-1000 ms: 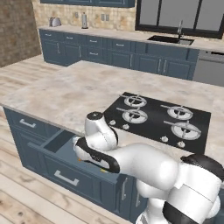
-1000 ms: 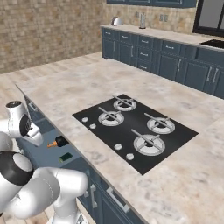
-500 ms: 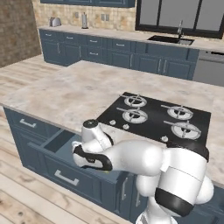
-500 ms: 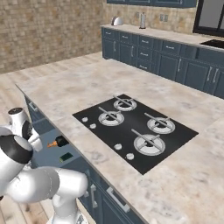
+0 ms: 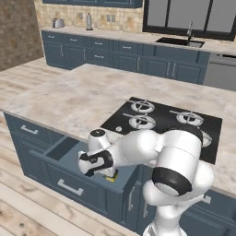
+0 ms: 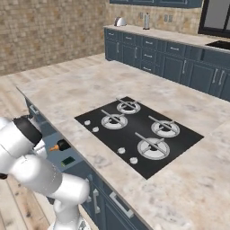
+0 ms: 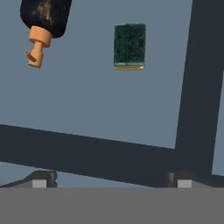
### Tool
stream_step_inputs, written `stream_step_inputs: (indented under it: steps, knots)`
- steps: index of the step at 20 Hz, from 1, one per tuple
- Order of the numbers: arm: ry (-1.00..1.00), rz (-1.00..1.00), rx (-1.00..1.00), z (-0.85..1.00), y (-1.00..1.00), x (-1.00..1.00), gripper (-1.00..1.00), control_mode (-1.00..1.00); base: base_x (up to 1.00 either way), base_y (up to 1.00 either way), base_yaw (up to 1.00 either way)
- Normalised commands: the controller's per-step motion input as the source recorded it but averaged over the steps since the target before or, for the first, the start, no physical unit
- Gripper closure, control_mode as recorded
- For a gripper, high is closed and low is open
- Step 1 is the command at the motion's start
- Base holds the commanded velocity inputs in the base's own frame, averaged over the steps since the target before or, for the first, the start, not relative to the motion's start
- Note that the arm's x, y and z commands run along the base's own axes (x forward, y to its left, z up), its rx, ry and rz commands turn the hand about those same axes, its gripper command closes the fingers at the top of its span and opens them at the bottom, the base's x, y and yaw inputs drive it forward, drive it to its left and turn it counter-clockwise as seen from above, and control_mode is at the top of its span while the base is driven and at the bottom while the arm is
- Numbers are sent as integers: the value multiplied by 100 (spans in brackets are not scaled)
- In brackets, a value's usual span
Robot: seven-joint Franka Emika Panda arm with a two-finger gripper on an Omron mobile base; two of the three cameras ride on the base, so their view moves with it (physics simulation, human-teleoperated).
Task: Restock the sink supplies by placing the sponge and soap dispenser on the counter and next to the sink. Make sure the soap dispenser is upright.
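Marbled island worktop overhangs an open drawer (image 5: pixel 69 154). On the drawer floor the sponge (image 7: pixel 129 46) lies green side up, well apart from the soap dispenser (image 7: pixel 43 22), which lies on its side. Above the drawer's front rim hangs the gripper (image 7: pixel 111 181), fully open, holding nothing.

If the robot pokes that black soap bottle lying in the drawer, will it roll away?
Probably a bit. The soap dispenser lies on its side on the drawer floor, and its rounded body looks apt to roll. Its orange pump sticks out, which may stop it turning far.
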Motion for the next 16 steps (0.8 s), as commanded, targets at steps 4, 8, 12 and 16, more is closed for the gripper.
stream_step_inputs:
  steps: [4, 8, 12, 16]
  knots:
    - [9, 0, 7, -51, 4, 0, -100, -100, 0, 0, 0]
    - [3, 0, 1, -6, 36, -29, -100, -100, 0, 0, 0]
    - [0, 0, 0, 0, 65, -57, -100, -100, 0, 0, 0]
    - [0, 0, 0, -23, 73, -68, -100, -100, 0, 0, 0]
